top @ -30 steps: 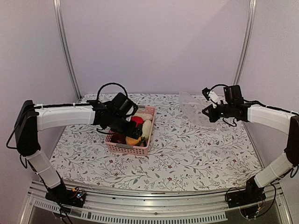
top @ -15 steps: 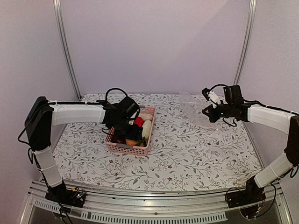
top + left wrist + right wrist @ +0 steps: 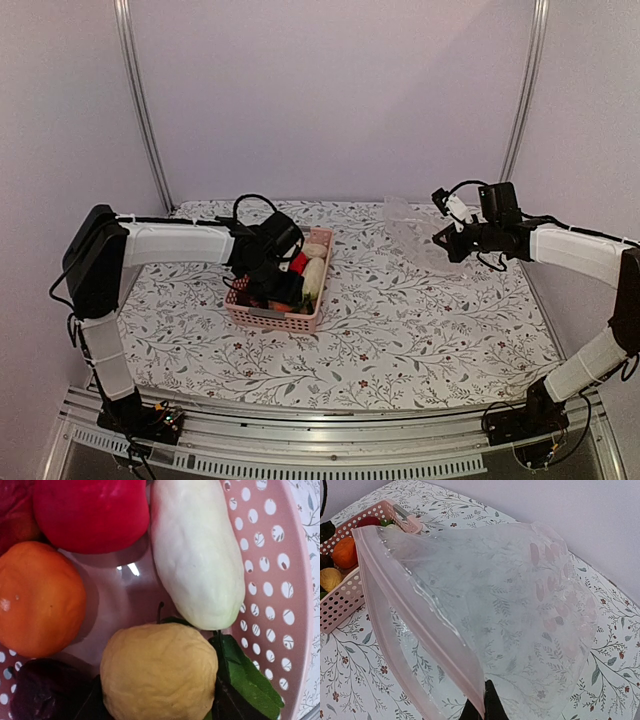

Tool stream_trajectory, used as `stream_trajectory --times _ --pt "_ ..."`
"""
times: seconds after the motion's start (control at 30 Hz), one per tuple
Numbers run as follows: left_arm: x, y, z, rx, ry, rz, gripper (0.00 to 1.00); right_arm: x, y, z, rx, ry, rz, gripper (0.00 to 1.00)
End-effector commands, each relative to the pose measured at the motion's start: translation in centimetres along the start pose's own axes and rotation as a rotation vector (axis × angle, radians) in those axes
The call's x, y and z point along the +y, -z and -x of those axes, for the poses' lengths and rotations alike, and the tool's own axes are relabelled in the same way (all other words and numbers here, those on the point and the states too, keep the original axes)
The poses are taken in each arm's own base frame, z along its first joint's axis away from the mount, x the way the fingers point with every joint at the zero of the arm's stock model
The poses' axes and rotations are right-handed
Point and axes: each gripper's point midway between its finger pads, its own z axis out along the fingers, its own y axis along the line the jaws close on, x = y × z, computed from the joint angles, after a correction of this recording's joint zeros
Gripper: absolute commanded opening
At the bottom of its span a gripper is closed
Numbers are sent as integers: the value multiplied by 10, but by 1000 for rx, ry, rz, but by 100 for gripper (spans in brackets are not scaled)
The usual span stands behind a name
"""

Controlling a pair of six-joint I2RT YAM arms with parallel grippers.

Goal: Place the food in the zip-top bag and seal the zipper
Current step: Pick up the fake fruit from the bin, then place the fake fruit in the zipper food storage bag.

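Observation:
The food lies in a pink basket [image 3: 270,318]: a yellow lemon [image 3: 160,672], an orange [image 3: 35,600], a red piece [image 3: 90,510], a long white radish [image 3: 197,555] and a dark maroon piece [image 3: 45,690]. My left gripper [image 3: 283,285] reaches down into the basket. Its dark fingers [image 3: 227,705] stand close on either side of the lemon, and I cannot make out whether they press on it. At the right, my right gripper [image 3: 484,702] is shut on the pale pink zipper [image 3: 420,625] of the clear zip-top bag [image 3: 520,605]. It holds the bag's mouth up and gaping toward the basket.
The basket's perforated wall [image 3: 295,580] runs close along the right of the radish. A green leaf [image 3: 245,675] lies beside the lemon. The table has a floral cloth [image 3: 400,330]. Metal posts stand at the back corners.
My left arm has lowered into the basket, and its jaws have narrowed around the lemon. The right arm and the bag have not moved.

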Motion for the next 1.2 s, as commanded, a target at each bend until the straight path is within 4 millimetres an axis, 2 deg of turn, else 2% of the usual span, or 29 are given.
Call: stream_trajectory --times 0.0,0.2,0.37,0.57,0.87,1.17 --pt "0 1 7 5 6 -20 60 1 2 -2 2 9 -4 0" --pt "4 25 20 -60 -2 -5 53 1 -1 -4 12 6 -2 0" --pt "10 52 35 -119 -15 29 52 0 0 -4 11 11 -10 0" --pt "11 83 62 -225 -16 42 52 2 -3 -6 18 6 4 0" --pt "-19 114 94 -382 -23 -82 50 1 -2 -3 11 4 0 0" --pt "-59 176 114 -589 -106 -203 49 3 6 9 33 -8 12 0"
